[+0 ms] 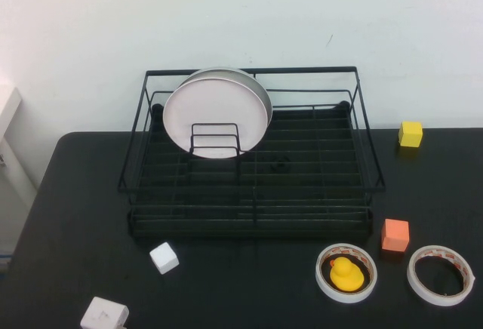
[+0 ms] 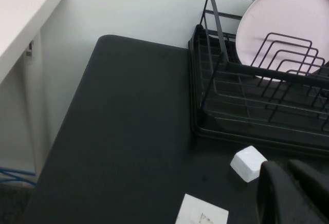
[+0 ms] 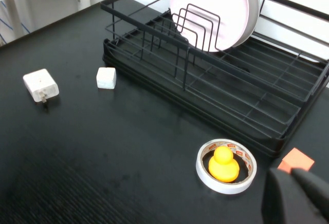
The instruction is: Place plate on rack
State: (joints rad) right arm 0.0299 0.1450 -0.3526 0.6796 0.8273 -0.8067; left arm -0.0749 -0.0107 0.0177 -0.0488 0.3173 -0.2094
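The pale pink plate (image 1: pixel 215 114) stands upright in the wire dividers at the back left of the black rack (image 1: pixel 249 210), with a grey-white plate (image 1: pixel 262 91) leaning just behind it. The pink plate also shows in the left wrist view (image 2: pixel 280 21) and the right wrist view (image 3: pixel 208 5). Neither arm shows in the high view. My left gripper (image 2: pixel 286 166) is shut and empty, well above the table near the rack's front left corner. My right gripper (image 3: pixel 291 175) is shut and empty, high over the table in front of the rack's right end.
In front of the rack lie a white cube (image 1: pixel 164 257), a white charger (image 1: pixel 104 315), a tape roll with a yellow duck (image 1: pixel 346 273) inside, a second tape roll (image 1: pixel 441 275) and an orange cube (image 1: pixel 395 235). A yellow cube (image 1: pixel 410 133) sits at the back right.
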